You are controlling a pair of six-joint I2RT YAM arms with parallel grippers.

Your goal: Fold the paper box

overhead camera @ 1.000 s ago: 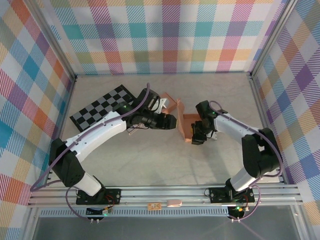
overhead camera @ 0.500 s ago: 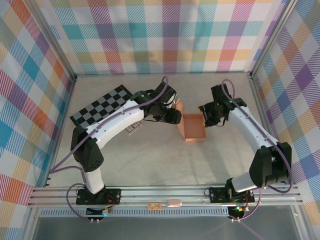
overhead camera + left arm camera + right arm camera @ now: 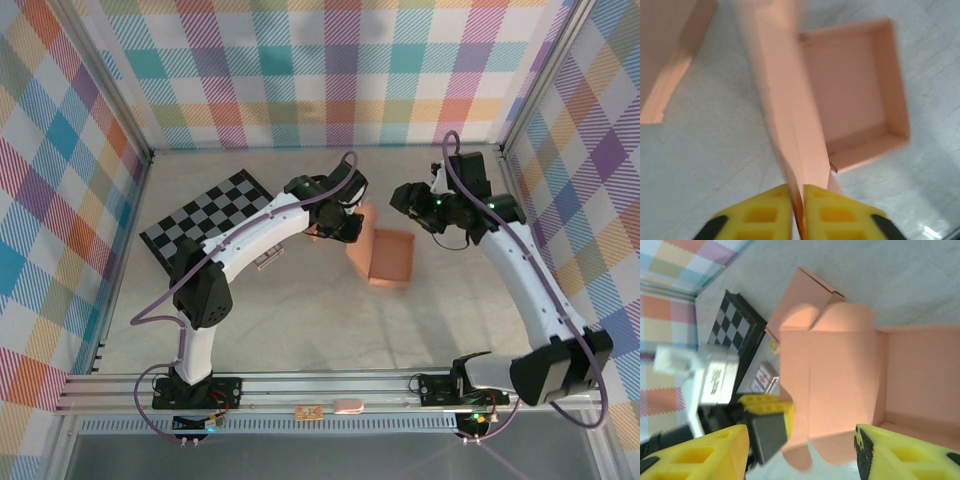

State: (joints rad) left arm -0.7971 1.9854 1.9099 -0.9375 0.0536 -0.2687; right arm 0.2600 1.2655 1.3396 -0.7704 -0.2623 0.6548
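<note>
The paper box (image 3: 390,258), mid-frame overhead, looks like light, thin card, easily crushed and best taken by an edge. The left gripper (image 3: 797,192) pinches its upright flap (image 3: 785,100) — the right gripper (image 3: 800,450) hangs spread, empty.

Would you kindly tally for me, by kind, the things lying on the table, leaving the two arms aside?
pink paper box: 2
black-and-white checkerboard: 1
small printed packet: 1
Total: 4
</note>
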